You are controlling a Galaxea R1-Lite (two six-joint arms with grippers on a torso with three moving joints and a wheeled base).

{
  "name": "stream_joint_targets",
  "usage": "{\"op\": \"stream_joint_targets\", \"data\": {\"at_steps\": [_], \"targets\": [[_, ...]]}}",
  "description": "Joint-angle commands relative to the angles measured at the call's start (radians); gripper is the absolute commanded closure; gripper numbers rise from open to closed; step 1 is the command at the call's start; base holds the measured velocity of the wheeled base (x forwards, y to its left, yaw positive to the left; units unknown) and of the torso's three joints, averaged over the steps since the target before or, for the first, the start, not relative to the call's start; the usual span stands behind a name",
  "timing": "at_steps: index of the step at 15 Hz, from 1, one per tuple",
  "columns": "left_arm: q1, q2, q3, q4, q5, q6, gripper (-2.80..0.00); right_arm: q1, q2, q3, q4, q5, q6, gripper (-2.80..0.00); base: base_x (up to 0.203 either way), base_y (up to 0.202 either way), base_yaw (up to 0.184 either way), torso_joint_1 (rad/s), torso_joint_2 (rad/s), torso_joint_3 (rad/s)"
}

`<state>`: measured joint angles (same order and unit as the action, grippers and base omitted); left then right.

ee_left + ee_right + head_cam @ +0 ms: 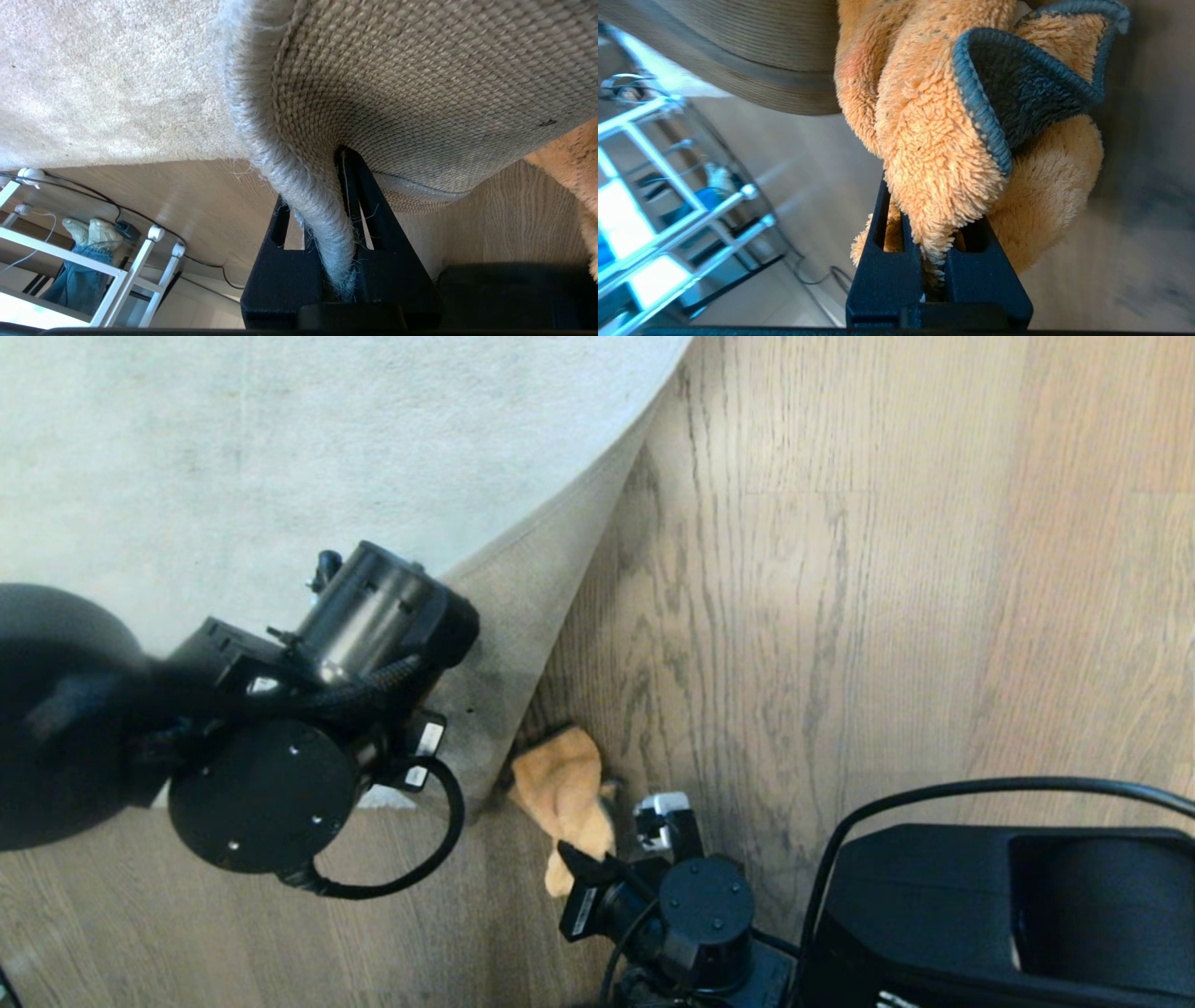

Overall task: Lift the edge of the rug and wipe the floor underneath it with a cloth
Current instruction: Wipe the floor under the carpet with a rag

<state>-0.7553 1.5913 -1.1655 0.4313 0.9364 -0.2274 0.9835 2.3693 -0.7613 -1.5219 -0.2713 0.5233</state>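
Lift step: I judge it done. My left pincer (336, 219) is clenched on the rug edge (303, 186), the hem running between its fingers, and the corner is raised so the tan woven backing (523, 616) faces up.
Rug edge location: held off the floor at the near corner of the rug (280, 439); in the head view the raised flap slopes from the left arm up toward the far side.
Cloth: my right pincer (941, 261) is clamped on a fold of the cloth (934, 154), orange pile with dark blue-grey trim. In the head view the cloth (560, 789) sits at the foot of the raised flap, just beside the backing.
Wipe step: I judge it under way or about to start. I cannot tell whether the cloth presses on the floor or how much has been wiped.
Remaining: wipe across the exposed strip, withdraw the cloth, lower the rug edge.
Floor: brown wood-grain planks (840, 616), dark streaky grain, matte; shaded close under the flap.
Room: a white metal frame (135, 275) stands beyond the rug, a black cable (205, 266) trails on the floor, and a person's legs in jeans (77, 275) are visible behind the frame.
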Motion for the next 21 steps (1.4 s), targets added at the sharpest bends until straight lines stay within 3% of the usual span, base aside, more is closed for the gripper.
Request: {"op": "stream_joint_targets", "data": {"at_steps": [1, 5, 10, 16, 18, 21], "targets": [[0.001, 0.001, 0.0, 0.003, 0.005, -0.002, 0.0, -0.032, 0.018, 0.009, -0.029, -0.015, 0.001, 0.0, 0.0, 0.0, 0.0, 0.0, 0.0, 0.0], [0.001, 0.001, 0.0, 0.003, 0.005, -0.001, 0.0, -0.171, -0.019, 0.054, -0.041, -0.022, -0.011, 0.0, 0.0, 0.0, 0.0, 0.0, 0.0, 0.0], [0.001, -0.004, 0.0, 0.003, 0.005, -0.003, 0.0, -0.417, -0.197, 0.193, -0.042, -0.003, -0.023, 0.0, 0.0, 0.0, 0.0, 0.0, 0.0, 0.0], [-0.001, -0.004, 0.0, 0.003, 0.005, -0.003, 0.0, -0.664, -0.353, 0.27, -0.035, 0.179, -0.026, 0.0, 0.0, 0.0, 0.0, 0.0, 0.0, 0.0], [-0.001, -0.005, 0.0, 0.003, 0.005, -0.003, 0.0, -0.661, -0.355, 0.301, -0.041, 0.19, -0.028, 0.0, 0.0, 0.0, 0.0, 0.0, 0.0, 0.0], [-0.001, -0.005, 0.0, 0.003, 0.004, -0.003, 0.0, -0.536, -0.349, 0.336, -0.043, 0.183, -0.03, 0.0, 0.0, 0.0, 0.0, 0.0, 0.0, 0.0]]}}
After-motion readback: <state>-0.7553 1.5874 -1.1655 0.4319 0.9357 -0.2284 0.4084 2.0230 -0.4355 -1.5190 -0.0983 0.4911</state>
